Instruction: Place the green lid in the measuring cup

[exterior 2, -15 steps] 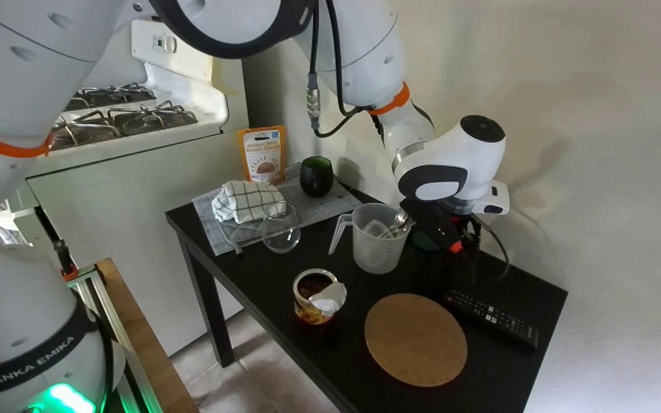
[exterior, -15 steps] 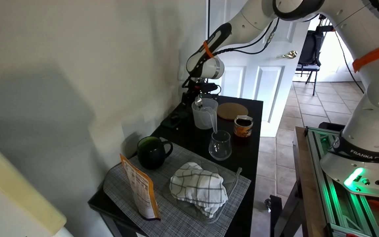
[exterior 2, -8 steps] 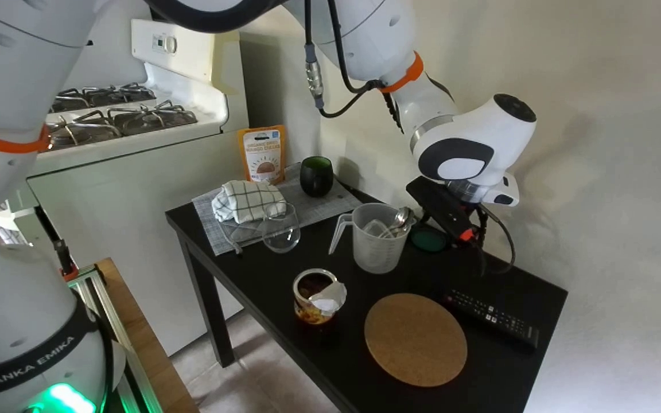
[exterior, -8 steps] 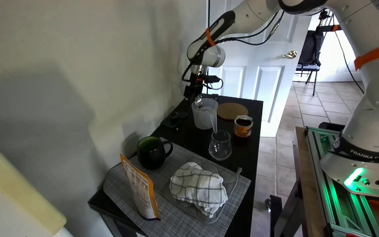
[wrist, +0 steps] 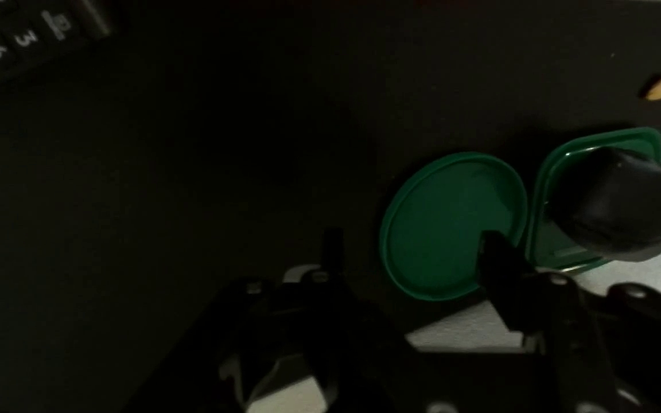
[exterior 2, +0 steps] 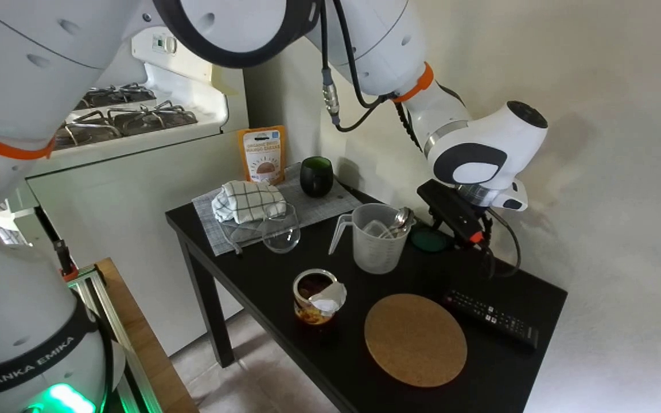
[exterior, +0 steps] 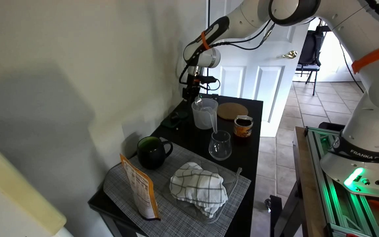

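Black table (exterior 2: 497, 361), arm (exterior 2: 385, 51) stretched over it, gripper (wrist: 413, 248) above the table, fingers (wrist: 502, 269) spread wide, measuring cup (exterior 2: 376, 252) upright with metal utensil (exterior 2: 403, 217) poking out, round green lid (wrist: 445, 223) flat on table near cup, just beside a green tray (wrist: 544, 172) bearing a dark lump (wrist: 623, 206).

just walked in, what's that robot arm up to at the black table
The robot arm has its open gripper near a round green lid that lies flat on the black table. It isn't gripping anything yet. The whitish measuring cup, where the lid is meant to go, stands upright nearby with a metal spoon sticking up out of it.
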`<state>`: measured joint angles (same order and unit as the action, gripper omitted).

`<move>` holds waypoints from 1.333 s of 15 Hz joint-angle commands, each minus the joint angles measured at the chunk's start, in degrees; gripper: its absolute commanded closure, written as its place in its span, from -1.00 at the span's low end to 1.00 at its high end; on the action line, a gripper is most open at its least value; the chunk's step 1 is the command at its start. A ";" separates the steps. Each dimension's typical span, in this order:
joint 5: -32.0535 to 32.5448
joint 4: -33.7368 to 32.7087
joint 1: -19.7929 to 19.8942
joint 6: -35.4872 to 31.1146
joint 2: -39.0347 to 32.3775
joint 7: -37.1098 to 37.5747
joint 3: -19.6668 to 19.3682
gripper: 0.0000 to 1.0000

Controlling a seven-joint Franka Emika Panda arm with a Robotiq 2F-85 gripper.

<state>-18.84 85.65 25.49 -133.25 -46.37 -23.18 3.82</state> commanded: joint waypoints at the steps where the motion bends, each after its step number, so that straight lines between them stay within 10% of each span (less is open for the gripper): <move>1: 0.33 -6.36 -1.30 1.59 -5.30 2.39 -0.67 -0.12; 3: 0.48 -8.66 -1.52 2.32 -7.11 3.06 -0.57 0.23; 10: 1.11 -14.36 -1.81 5.25 -11.40 6.10 -1.22 0.28; 13: 1.37 -16.33 -1.88 7.55 -12.40 7.21 -1.74 0.97; 20: 3.18 -15.00 -2.55 9.41 -10.51 7.30 -2.74 0.99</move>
<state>-17.32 70.50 23.90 -125.36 -57.46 -16.67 2.14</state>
